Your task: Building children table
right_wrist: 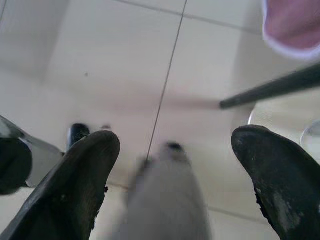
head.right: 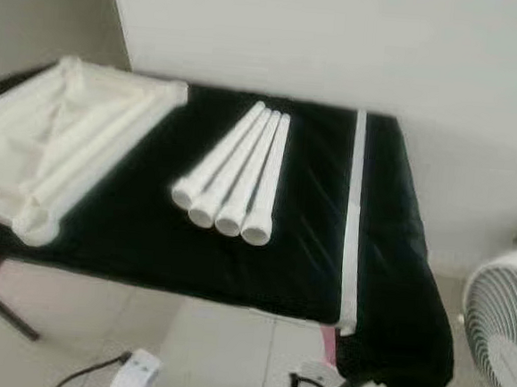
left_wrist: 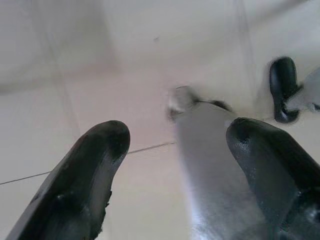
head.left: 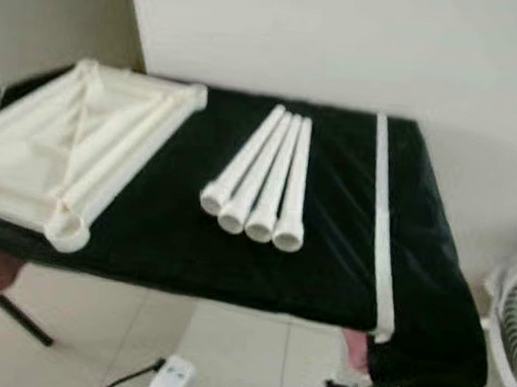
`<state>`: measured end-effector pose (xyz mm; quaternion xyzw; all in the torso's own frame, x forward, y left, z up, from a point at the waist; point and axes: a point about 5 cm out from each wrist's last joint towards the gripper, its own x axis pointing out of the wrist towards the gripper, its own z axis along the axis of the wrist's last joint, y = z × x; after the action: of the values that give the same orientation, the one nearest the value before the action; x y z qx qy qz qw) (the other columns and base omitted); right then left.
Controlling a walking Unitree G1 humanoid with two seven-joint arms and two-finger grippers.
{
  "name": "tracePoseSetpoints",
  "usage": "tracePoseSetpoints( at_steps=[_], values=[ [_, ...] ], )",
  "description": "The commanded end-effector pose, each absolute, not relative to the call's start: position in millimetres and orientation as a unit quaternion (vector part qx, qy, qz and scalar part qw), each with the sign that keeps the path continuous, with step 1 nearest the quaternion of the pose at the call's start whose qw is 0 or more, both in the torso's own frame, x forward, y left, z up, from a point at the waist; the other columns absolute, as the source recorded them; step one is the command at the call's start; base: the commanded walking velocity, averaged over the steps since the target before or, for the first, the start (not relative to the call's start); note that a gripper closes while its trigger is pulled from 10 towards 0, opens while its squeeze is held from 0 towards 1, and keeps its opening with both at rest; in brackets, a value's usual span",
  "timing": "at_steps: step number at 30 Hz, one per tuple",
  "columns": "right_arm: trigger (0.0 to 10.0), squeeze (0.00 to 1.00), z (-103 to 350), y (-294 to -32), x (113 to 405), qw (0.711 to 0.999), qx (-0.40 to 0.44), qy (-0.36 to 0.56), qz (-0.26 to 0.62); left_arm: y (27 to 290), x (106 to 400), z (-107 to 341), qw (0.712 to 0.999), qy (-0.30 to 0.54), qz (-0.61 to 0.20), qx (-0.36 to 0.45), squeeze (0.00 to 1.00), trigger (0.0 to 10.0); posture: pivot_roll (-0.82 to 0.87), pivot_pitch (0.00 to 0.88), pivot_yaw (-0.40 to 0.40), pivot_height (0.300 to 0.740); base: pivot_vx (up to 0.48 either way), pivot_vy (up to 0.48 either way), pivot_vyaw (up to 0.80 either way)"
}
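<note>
Several white table legs (head.left: 259,180) lie side by side in the middle of a table draped in black cloth (head.left: 193,233), their wide ends toward me. The white children's tabletop (head.left: 60,151) rests upside down at the left end, its frame facing up. A long white strip (head.left: 383,221) runs front to back near the right end. My left gripper (left_wrist: 172,145) hangs open over the tiled floor, nothing between its fingers. My right gripper (right_wrist: 175,147) is likewise open and pointing at the floor.
A white fan (head.right: 499,329) stands on the floor at the right of the table. Parts of my own arms and their cables show above the tiles in front of the table. A pale wall (head.left: 342,39) rises right behind the table.
</note>
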<state>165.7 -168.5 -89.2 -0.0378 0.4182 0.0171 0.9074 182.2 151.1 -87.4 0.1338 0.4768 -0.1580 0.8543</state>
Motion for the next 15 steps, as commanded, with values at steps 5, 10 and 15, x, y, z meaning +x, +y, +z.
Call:
tracePoseSetpoints(
  at_steps=[5, 10, 15],
  values=[
    [10.0, 0.00, -91.1, -177.8, 160.6, 0.902, -0.041, 0.429, 0.002, 144.2, 173.6, -91.9, 0.846, 0.489, -0.164, 0.136, 0.00, 10.0, 0.11, 0.000, -0.022, 0.740, 0.000, 0.469, 0.00],
    [10.0, 0.00, -90.7, -179.4, 160.9, 0.903, -0.042, 0.428, -0.002, 143.9, 173.0, -92.1, 0.844, 0.490, -0.168, 0.140, 0.00, 10.0, 0.11, 0.000, -0.018, 0.740, 0.000, 0.469, 0.00],
    [10.0, 0.00, -90.5, -179.8, 161.4, 0.903, -0.040, 0.428, -0.004, 144.2, 173.1, -92.1, 0.844, 0.489, -0.169, 0.143, 0.00, 10.0, 0.11, 0.000, -0.016, 0.740, 0.000, 0.469, 0.00]
  ],
)
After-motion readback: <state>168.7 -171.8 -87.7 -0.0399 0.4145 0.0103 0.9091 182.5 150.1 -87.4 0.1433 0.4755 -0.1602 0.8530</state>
